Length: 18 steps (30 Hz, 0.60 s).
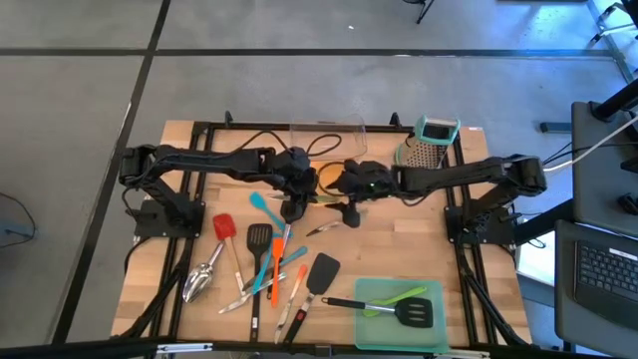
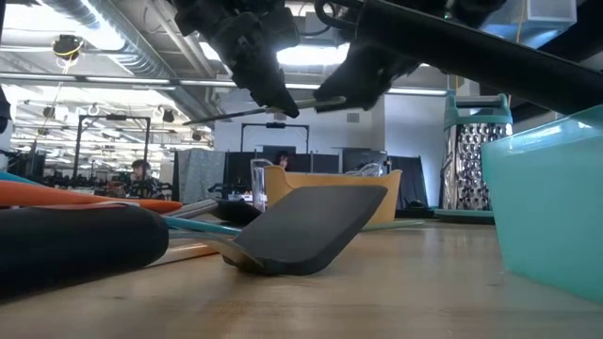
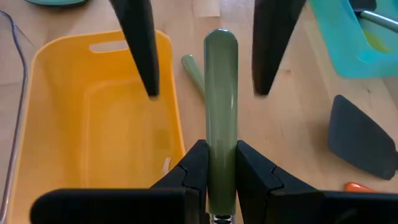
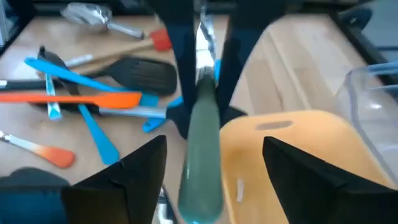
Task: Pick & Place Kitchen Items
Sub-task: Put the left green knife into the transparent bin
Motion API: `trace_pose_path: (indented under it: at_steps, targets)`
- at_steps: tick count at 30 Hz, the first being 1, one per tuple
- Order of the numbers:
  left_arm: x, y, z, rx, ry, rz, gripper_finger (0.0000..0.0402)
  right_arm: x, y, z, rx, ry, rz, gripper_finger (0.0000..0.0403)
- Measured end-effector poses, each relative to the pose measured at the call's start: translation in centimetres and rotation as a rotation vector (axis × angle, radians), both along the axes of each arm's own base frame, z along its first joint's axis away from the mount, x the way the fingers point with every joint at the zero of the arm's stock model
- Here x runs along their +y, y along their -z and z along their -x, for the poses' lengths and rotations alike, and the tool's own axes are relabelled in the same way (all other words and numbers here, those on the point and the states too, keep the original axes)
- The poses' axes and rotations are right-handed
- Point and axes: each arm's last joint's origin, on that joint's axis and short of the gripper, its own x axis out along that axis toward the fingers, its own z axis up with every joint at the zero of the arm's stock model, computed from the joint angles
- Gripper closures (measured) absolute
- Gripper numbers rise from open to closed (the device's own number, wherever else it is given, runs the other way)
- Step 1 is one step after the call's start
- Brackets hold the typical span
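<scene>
On the wooden tabletop (image 1: 399,249), beside the orange plastic tray (image 3: 93,124), the left gripper (image 3: 214,180) has its fingers clamped on a pale green-handled utensil (image 3: 221,112) held above the tabletop. The right gripper (image 4: 205,180) flanks the handle, fingers spread apart.

Both arms reach toward the middle of the table and meet there. The left gripper (image 3: 221,180) comes in from 9 o'clock, and its fingers (image 3: 196,171) are clamped on a thin handle. The right gripper (image 4: 211,168) comes in from 3 o'clock, its fingers (image 4: 134,165) spread wide apart.
</scene>
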Motion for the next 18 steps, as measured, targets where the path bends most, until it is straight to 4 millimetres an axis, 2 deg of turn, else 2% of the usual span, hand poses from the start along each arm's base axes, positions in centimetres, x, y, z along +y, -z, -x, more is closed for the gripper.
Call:
trace_pose_path:
  at_steps: [7,18]
  targets:
    - [0.0,0.0,0.0,0.007,-0.005,0.007,0.0356,0.0,1.4,-1.5,0.044,-0.007,-0.006,0.0134]
    - [0.0,0.3,0.3,0.039,-0.006,0.013,0.0356,0.0,0.8,-2.0,0.023,-0.001,-0.024,0.0171]
